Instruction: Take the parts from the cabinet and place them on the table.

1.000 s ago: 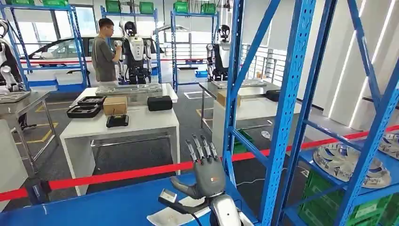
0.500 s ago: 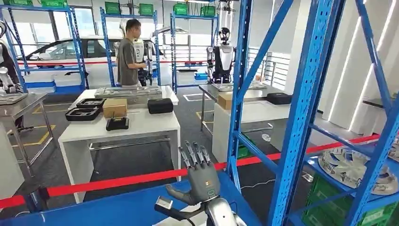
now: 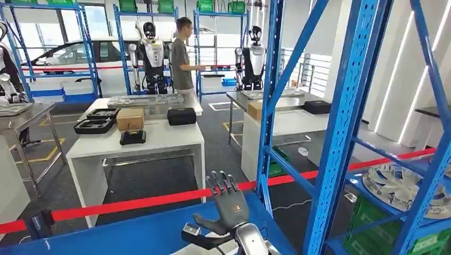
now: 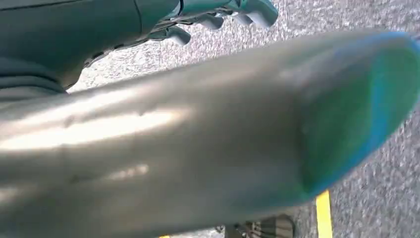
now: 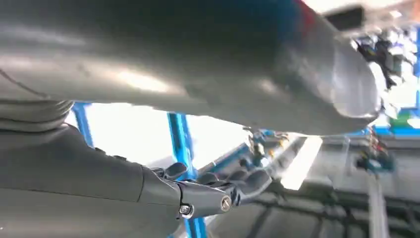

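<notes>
The right hand is raised over the blue table with fingers spread and empty, the left hand's fingers look loosely apart over grey floor, and the silver parts lie on the blue cabinet shelf to its right.

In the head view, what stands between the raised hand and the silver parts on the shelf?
A blue rack upright stands between the right hand and the silver parts.

person stands by far racks | cardboard box, black cases on white tabletop | red barrier tape across foreground
</notes>
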Controlling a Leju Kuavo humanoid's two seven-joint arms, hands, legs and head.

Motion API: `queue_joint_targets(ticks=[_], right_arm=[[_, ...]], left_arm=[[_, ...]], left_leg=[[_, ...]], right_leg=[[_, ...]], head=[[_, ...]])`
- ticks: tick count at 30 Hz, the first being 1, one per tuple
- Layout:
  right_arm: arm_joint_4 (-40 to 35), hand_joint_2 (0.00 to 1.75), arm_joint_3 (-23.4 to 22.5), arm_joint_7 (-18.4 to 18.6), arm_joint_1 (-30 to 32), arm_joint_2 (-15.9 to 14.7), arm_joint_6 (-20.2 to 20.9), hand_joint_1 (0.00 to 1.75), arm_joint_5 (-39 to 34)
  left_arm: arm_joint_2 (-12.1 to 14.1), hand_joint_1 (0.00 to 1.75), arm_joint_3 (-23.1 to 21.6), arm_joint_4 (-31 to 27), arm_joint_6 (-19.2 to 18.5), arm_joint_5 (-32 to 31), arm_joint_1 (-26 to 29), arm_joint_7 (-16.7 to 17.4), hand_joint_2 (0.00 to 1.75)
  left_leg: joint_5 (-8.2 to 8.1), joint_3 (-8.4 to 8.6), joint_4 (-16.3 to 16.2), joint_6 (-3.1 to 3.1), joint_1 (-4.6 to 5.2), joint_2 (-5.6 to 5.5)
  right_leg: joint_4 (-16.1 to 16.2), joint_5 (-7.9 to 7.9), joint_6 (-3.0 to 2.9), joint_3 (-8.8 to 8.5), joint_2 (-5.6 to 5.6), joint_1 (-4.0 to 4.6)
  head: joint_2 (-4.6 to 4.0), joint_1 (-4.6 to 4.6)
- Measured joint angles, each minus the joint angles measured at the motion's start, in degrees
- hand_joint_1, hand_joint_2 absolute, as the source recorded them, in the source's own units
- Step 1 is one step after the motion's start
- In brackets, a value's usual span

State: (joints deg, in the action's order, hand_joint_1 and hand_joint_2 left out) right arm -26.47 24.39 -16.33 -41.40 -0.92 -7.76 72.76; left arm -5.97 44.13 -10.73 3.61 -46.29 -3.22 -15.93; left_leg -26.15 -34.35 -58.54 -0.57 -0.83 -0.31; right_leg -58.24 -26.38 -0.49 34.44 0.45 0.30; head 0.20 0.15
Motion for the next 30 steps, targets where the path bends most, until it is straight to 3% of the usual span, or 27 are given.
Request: queue_joint_targets(ticks=[3,11,30], right_arm=[[1.62,0.00,0.00,0.11,0.30,0.04,0.72,0.00,-0.37],[4.00,0.00,-0.26,-0.26,2.65,-0.22,0.98,0.00,-1.02],[6.71,0.00,-0.26,-0.37,5.18,-0.66,3.47,0.00,-0.39]], left_arm=[[-0.07,0.00,0.00,-0.02,0.04,-0.57,-0.07,0.24,0.00],[-0.11,0.00,0.00,0.00,0.04,-1.33,0.01,-0.04,0.00],[-0.28,0.00,0.00,0.00,0.22,-1.38,0.00,-1.03,0.00]], left_leg=[[0.09,0.34,0.50,-0.26,0.00,0.01],[0.14,0.55,0.90,-1.07,-0.06,0.01],[0.07,0.51,0.88,-1.13,0.05,0.01]], right_leg=[[0.00,-0.09,-0.41,-0.01,0.05,-0.01],[-0.04,-0.29,-0.81,-0.02,0.06,0.07],[-0.02,-0.31,-0.82,-0.05,0.05,-0.06]], head=[[0.00,-0.07],[0.00,-0.15],[0.00,-0.15]])
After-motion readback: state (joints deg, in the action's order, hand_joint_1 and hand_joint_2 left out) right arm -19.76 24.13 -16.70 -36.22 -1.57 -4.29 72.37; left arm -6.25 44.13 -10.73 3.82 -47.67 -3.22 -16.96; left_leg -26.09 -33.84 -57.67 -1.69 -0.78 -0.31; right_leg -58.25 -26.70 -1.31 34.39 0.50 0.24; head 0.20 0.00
